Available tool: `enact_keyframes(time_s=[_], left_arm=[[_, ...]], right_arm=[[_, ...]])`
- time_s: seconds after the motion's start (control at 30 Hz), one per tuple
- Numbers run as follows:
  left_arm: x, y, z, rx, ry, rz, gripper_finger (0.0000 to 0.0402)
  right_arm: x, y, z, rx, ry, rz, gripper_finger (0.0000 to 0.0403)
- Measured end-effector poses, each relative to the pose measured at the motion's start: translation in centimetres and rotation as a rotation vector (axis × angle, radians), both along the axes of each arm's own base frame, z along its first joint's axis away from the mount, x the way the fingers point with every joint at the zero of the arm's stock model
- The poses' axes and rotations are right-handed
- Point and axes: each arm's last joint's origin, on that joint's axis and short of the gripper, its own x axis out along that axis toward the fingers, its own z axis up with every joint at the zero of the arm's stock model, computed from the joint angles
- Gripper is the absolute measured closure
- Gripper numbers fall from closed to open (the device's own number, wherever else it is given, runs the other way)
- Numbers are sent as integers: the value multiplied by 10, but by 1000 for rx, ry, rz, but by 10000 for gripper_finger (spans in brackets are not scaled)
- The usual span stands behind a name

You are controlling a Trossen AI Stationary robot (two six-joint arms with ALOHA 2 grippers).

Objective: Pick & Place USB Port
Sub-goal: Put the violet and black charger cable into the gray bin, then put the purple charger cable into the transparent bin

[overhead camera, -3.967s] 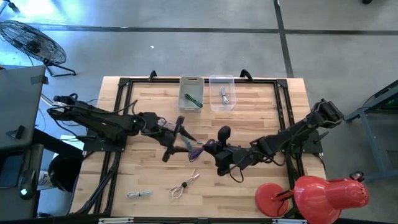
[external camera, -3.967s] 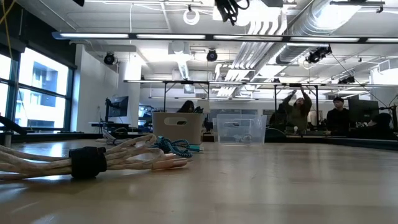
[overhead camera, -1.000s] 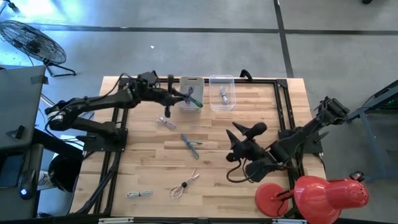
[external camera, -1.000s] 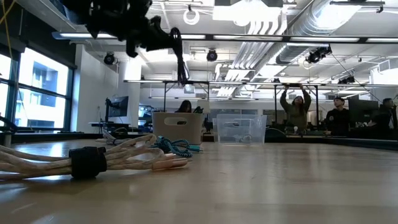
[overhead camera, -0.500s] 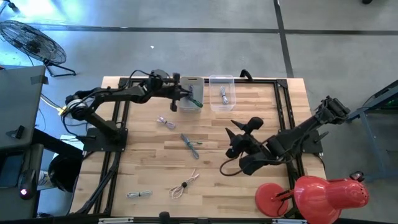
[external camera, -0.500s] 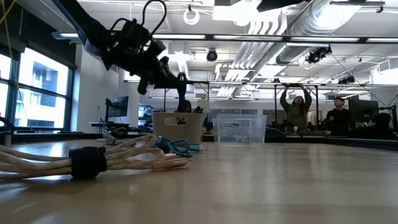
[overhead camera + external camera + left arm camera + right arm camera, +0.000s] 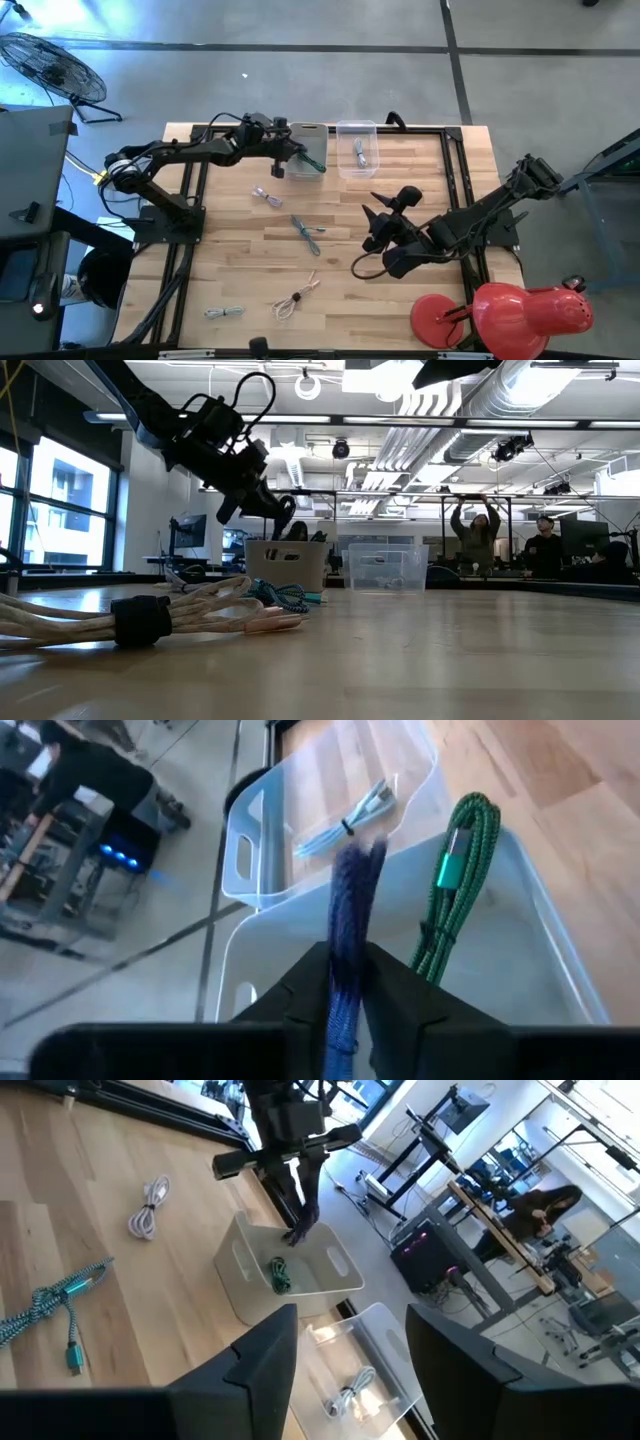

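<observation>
My left gripper (image 7: pixel 289 160) reaches out over the near-left rim of the grey bin (image 7: pixel 308 128) at the table's far edge. It is shut on a purple braided cable (image 7: pixel 350 910), a folded bundle that hangs into the bin beside a green cable (image 7: pixel 460 870). The right wrist view shows the purple cable (image 7: pixel 301 1205) dangling from that gripper (image 7: pixel 300 1155). My right gripper (image 7: pixel 376 224) hovers open over the table's right half, holding nothing. My left gripper pinches the purple cable bundle (image 7: pixel 344 995) between its two fingers, which slant down from the table's left side. The bundle hangs below the fingers. Its lower end (image 7: pixel 297 1235) is at the grey bin's opening, next to the green cable.
A clear bin (image 7: pixel 357 128) with a white cable (image 7: pixel 360 152) stands right of the grey one. Loose cables lie on the wood: white (image 7: pixel 265 196), teal (image 7: pixel 306 230), beige (image 7: pixel 296 297), white (image 7: pixel 224 313). A red lamp (image 7: pixel 520 310) sits at the near right corner.
My left gripper has come down and moved toward the grey bin with the purple cable, tipping its fingers lower. The cable's lower end, first out over the middle of the table, now hangs at its opening. My right gripper has turned, moved sideways and opened.
</observation>
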Motion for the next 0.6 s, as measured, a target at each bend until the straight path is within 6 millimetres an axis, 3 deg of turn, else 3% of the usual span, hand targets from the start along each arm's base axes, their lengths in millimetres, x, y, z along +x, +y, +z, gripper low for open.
enact_keyframes(time_s=[0.4, 0.6], left_arm=[[1, -1, 2, -98, -56, -16, 297], [-5, -13, 27, -214, -192, -180, 295]], right_arm=[[0, 0, -1, 43, 1, 15, 224], [-1, 0, -3, 67, 25, 33, 235]])
